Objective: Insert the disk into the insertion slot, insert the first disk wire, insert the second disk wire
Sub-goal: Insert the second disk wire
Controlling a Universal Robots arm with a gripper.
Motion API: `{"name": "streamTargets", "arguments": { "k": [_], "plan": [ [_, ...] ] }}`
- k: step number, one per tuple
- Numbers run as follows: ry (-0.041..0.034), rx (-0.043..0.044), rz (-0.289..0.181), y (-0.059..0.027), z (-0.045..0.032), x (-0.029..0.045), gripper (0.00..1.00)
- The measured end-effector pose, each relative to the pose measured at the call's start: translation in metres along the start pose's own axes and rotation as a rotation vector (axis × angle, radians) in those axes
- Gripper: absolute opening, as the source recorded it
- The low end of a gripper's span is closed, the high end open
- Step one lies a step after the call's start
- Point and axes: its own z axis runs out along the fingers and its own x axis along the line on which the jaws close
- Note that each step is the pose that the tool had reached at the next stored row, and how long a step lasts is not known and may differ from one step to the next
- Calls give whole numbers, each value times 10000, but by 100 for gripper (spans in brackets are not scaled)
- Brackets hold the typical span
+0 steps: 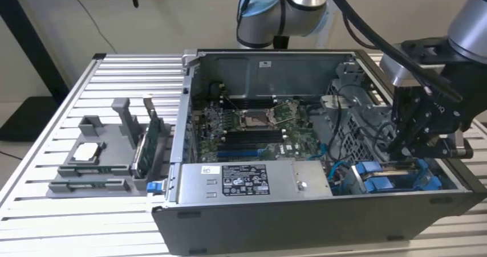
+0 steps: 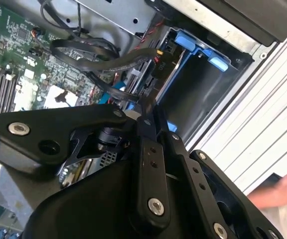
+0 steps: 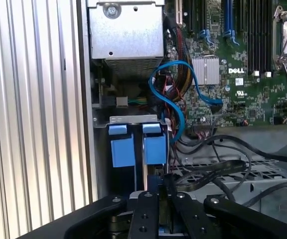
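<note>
The disk [image 1: 398, 175], fitted with blue rails [image 3: 121, 149], stands on edge inside the insertion slot [image 2: 203, 94] at the case's corner on the exterior view's right. My gripper [image 1: 407, 151] reaches down into the case right above the disk's end. In both wrist views its fingers [image 2: 148, 149] are pressed together on a thin black disk wire [image 3: 208, 173] that runs from the tips back toward the motherboard. A black connector [image 2: 161, 62] with red and yellow leads sits against the disk's end. A blue data cable [image 3: 183, 94] loops beside the bay.
The power supply [image 1: 247, 180] lies along the case front beside the bay. The motherboard [image 1: 259, 126] fills the case floor. A grey holder with spare parts [image 1: 99, 160] stands on the slatted table [image 1: 45, 211]. A person's hand [image 2: 278, 194] shows outside the case.
</note>
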Motion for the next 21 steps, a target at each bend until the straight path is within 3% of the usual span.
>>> {"name": "streamTargets", "arguments": {
  "k": [11, 21],
  "plan": [
    [-63, -4, 2, -76, 75, 0, 16],
    [-184, -10, 2, -94, 126, -2, 16]
  ]
}}
